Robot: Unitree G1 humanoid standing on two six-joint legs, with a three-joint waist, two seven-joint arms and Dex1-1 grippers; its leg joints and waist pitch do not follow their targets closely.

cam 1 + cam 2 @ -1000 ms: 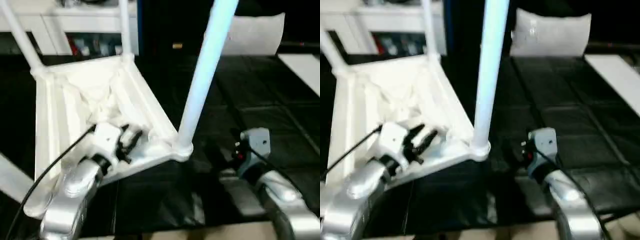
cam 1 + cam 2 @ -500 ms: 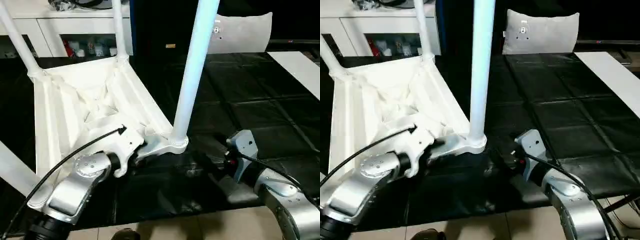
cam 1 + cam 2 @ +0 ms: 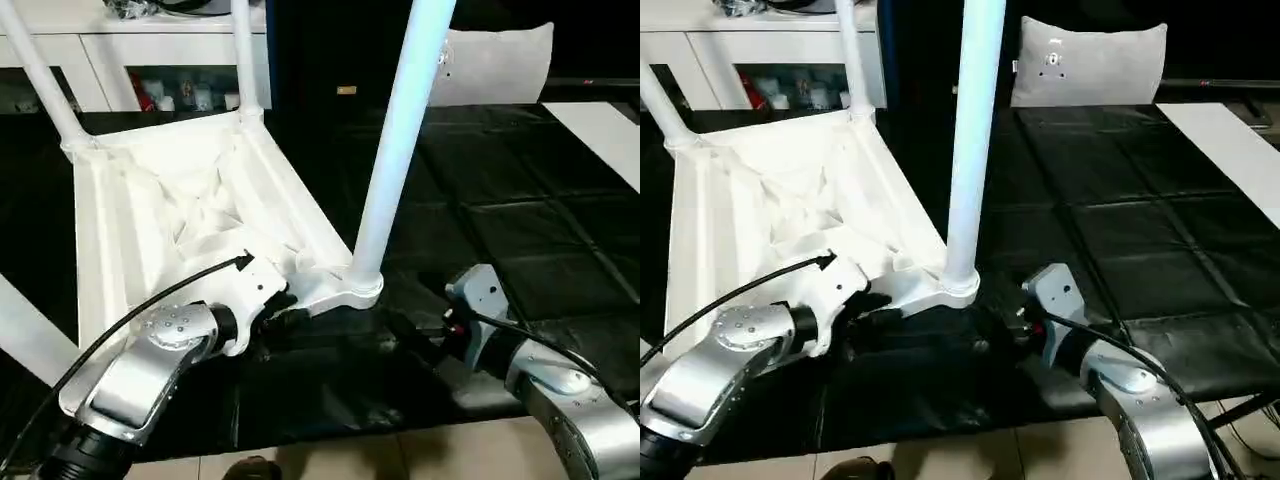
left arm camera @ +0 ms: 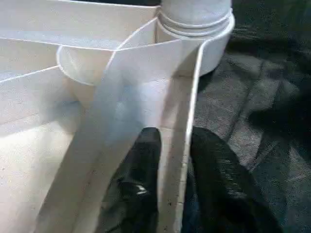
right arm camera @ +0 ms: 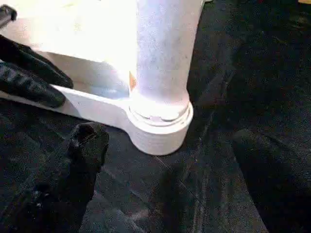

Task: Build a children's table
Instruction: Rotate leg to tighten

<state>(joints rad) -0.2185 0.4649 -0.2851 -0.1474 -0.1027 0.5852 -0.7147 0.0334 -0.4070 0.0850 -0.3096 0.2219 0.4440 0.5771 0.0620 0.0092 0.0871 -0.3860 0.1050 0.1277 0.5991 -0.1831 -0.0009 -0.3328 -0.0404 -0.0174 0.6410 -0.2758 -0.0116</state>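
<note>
Upturned white moulded-plastic children's table (image 3: 190, 200): smooth, slightly glossy. Black mat (image 3: 520, 200): matt, finely woven texture.

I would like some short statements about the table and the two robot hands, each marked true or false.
1. The table top lies upside down, ribbed underside up. True.
2. The left hand pinches the top's edge rib near the corner socket. True.
3. The near leg lies flat on the black mat. False: it stands upright in the socket.
4. The right hand is shut on that leg. False: it is open, short of the socket, touching nothing.
5. A white cushion sits behind the mat. True.
</note>
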